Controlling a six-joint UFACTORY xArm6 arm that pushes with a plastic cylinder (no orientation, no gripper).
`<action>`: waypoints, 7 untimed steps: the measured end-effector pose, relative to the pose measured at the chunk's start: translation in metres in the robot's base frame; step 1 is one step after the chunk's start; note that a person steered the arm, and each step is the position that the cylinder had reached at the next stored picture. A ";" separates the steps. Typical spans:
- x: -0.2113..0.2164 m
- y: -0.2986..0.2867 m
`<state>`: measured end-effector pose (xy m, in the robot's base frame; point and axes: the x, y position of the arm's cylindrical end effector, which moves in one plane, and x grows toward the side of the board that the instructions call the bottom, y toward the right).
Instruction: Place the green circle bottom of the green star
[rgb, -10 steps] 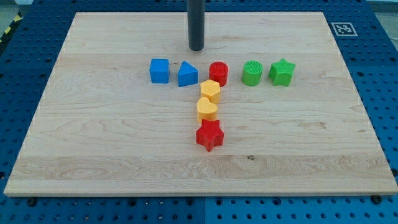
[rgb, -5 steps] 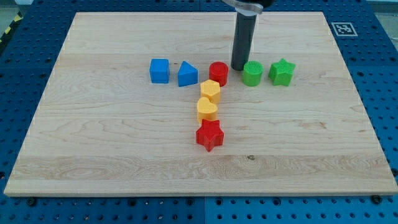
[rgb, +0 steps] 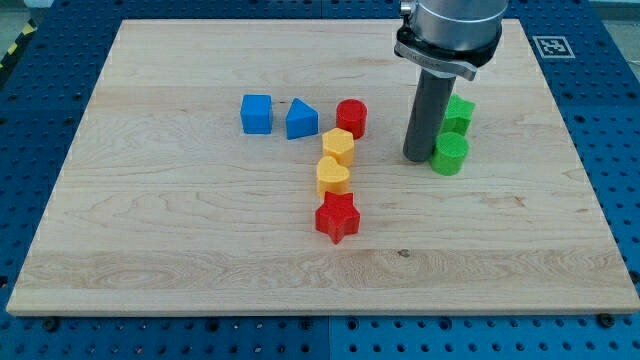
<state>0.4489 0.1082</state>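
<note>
The green circle (rgb: 450, 154) lies on the wooden board right of centre, just below the green star (rgb: 459, 112) and touching or nearly touching it. My tip (rgb: 417, 158) stands against the circle's left side. The rod and the arm's end cover part of the star's left side.
A blue cube (rgb: 256, 113), a blue triangle (rgb: 301, 119) and a red circle (rgb: 351, 117) form a row left of centre. Below them a yellow hexagon (rgb: 339, 146), a yellow heart (rgb: 333, 176) and a red star (rgb: 337, 217) form a column. A marker tag (rgb: 552, 46) sits at the board's top right corner.
My tip moved right and down the view. The green circle went from the star's left to just below the star.
</note>
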 end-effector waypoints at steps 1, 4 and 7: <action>0.000 0.003; 0.012 0.011; 0.107 0.015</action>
